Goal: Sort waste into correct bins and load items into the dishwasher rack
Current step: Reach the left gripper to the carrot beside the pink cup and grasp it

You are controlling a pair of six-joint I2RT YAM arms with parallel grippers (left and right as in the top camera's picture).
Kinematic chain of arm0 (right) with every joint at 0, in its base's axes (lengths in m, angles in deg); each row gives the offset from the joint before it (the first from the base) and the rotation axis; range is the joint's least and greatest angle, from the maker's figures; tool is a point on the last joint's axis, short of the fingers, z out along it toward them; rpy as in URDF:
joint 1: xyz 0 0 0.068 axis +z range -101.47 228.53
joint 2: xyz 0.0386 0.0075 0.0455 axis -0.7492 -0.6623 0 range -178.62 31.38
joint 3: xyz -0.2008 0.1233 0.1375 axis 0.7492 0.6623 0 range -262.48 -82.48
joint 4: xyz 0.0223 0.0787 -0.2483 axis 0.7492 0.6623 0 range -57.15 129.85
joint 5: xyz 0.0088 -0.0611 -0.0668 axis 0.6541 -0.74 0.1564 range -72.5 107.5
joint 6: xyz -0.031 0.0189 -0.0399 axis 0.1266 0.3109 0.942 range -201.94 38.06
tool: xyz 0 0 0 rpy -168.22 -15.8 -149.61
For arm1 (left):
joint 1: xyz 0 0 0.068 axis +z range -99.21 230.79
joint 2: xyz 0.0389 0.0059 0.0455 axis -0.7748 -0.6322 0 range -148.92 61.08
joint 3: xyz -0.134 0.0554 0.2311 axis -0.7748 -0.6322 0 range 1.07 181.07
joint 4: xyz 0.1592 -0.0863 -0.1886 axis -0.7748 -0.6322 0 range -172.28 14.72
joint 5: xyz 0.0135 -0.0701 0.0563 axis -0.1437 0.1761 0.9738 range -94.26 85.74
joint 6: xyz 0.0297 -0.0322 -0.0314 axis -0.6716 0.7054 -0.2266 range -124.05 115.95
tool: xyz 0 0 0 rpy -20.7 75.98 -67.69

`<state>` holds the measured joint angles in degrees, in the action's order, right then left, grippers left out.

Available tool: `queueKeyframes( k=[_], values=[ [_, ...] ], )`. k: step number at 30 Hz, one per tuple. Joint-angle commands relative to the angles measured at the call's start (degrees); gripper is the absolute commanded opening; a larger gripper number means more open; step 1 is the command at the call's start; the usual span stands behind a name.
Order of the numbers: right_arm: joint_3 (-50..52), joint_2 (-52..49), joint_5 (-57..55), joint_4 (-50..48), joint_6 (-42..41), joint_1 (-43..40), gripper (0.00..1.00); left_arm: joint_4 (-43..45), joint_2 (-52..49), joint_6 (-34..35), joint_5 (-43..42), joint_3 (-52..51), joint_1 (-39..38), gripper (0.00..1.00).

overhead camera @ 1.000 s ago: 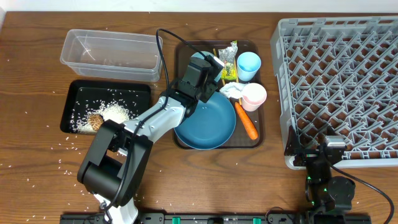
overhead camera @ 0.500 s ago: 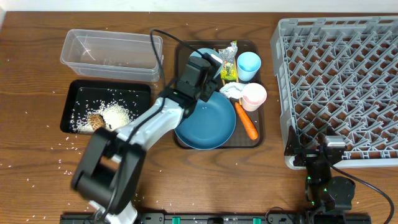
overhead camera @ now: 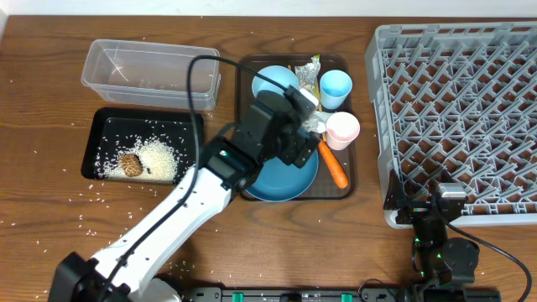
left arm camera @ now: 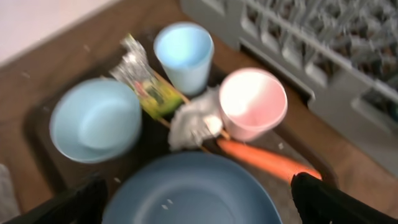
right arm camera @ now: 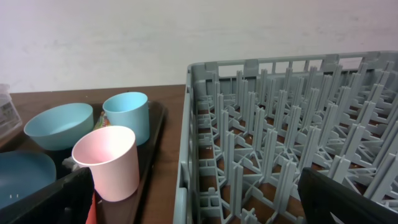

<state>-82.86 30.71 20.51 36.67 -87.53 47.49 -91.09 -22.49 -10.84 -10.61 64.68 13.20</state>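
Reference point: the brown tray (overhead camera: 346, 186) at mid-counter (overhead camera: 50, 226)

Left fingers (left arm camera: 323, 202): spread wide with nothing between them, hanging over the near half of the tray above the large blue bowl (overhead camera: 281, 178). The wrist camera looks down on the crumpled tissue (left arm camera: 193, 123) at the tray's centre. Judged to be moving past the tissue towards the carrot at the tray's near right.

Right fingers (right arm camera: 43, 202): also wide apart and empty, low at the counter edge right of the tray, by the near corner of the dishwasher rack (overhead camera: 453, 101). Judged idle, leaving the tray to the other arm.

In the tray:
- small light-blue bowl (overhead camera: 273, 80) at the far left
- foil wrapper (overhead camera: 309, 88) and light-blue cup (overhead camera: 336, 88) along the far edge
- pink cup (overhead camera: 342, 130) on the right, just beside the tissue
- carrot (overhead camera: 333, 166) lying along the blue bowl's right side

No dish shows in the rack.

Left of the tray: the clear tub (overhead camera: 94, 74) and, nearer, the black tray (overhead camera: 191, 126) holding rice (overhead camera: 155, 153) and a brown lump (overhead camera: 128, 164). Food waste evidently goes there. Stray grains lie on the counter
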Motion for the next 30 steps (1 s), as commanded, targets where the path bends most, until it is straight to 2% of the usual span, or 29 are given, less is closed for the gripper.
queueKeyframes(
  k=[1,6,10,13,16,22,30],
  values=[
    [0.07,0.35,0.02,0.2,0.52,-0.39,0.99,-1.86,-1.73,0.52,-1.22,-0.07,-1.14,0.95],
    [0.07,0.35,0.02,0.2,0.52,-0.39,0.99,-4.46,-2.97,0.48,-5.53,-0.09,-3.32,0.96],
    [0.07,0.35,-0.17,-0.79,0.52,-0.39,0.99,-0.7,-5.95,0.94,-5.75,-0.07,-5.84,0.96],
    [0.07,0.35,-0.2,-0.81,0.52,-0.39,0.99,3.56,-9.88,1.16,-8.72,0.28,-7.28,0.96],
    [0.07,0.35,0.44,-1.27,0.48,-0.39,0.99,4.26,-14.84,1.73,-11.17,2.27,-8.17,0.96],
    [0.07,0.35,0.48,-1.18,-1.22,-0.39,0.99,2.4,-24.17,2.49,-10.93,7.34,-9.99,0.96],
    [0.07,0.35,0.48,-1.09,-1.22,-0.39,0.99,4.52,-28.7,6.95,-9.11,7.98,-10.23,0.96]
  ],
)
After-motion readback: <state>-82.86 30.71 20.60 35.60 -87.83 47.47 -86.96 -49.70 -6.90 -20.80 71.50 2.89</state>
